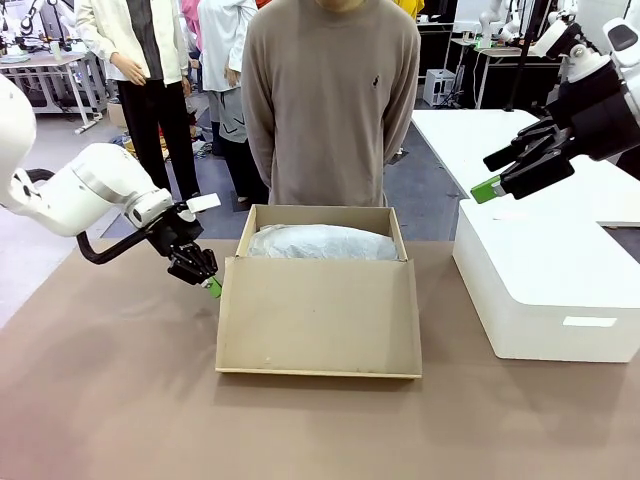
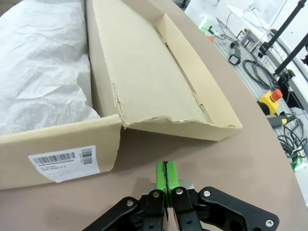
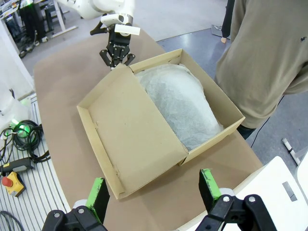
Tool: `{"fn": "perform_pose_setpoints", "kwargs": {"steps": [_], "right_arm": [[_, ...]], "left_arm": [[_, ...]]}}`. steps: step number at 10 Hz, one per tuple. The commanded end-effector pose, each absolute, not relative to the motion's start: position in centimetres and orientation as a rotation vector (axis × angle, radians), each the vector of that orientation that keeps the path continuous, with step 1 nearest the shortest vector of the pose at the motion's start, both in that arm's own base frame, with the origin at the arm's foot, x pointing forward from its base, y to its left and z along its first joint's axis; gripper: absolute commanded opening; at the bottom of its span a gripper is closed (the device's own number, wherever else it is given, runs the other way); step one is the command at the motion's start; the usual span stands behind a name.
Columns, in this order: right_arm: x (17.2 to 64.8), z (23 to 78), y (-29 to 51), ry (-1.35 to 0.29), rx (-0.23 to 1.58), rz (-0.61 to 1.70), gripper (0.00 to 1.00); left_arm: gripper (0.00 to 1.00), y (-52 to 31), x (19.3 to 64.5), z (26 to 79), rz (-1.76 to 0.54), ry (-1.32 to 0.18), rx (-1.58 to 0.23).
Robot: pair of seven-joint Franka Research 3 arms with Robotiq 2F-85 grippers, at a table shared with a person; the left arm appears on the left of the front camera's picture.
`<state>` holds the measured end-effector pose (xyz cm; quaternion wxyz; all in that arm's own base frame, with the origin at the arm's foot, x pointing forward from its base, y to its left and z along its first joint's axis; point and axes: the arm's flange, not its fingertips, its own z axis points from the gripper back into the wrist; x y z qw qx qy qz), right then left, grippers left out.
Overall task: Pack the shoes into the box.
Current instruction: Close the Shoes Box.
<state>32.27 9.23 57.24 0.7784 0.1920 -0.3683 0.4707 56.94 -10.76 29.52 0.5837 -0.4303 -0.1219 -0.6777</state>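
Box: a tan cardboard shoebox [image 1: 320, 300] is being shown standing open in the middle of the brown tabletop [image 1: 110, 400], its wide attached flap lid [image 1: 318, 315] folded out toward the robot's side.
Box contents: crumpled white tissue paper [image 1: 322, 243] is being seen heaped over the inside of the box; what lies under it cannot be told.
Box label: a white barcode sticker [image 2: 62, 162] is being shown on the box's short end wall in the left wrist view.
Left gripper: the left gripper [image 1: 212, 287] is being held low over the tabletop, just beside the box's left corner where the lid joins; its green pads [image 2: 165, 175] are being pressed together, clenched on nothing.
Right gripper: the right gripper [image 1: 488, 185] is being held high above the right side of the tabletop, well apart from the box, its fingers [image 3: 209, 186] spread wide and released.
Person: a person in a beige sweater [image 1: 330, 100] is being shown standing at the far edge, directly behind the box.
White box: a larger white rounded box [image 1: 545, 290] is being shown resting to the right of the shoebox.
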Motion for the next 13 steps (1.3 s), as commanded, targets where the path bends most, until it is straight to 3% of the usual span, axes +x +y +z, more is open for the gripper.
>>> {"fn": "perform_pose_setpoints", "kwargs": {"steps": [1,13], "right_arm": [[32.5,57.3,9.2,-0.810,0.435,1.027,1.00],[32.5,57.3,9.2,-0.810,0.435,1.027,1.00]], "left_arm": [[0.00,-11.1,56.6,29.0,-1.590,-0.320,-1.021],[0.00,-13.4,55.5,27.0,-1.587,-0.300,-1.069]]}}
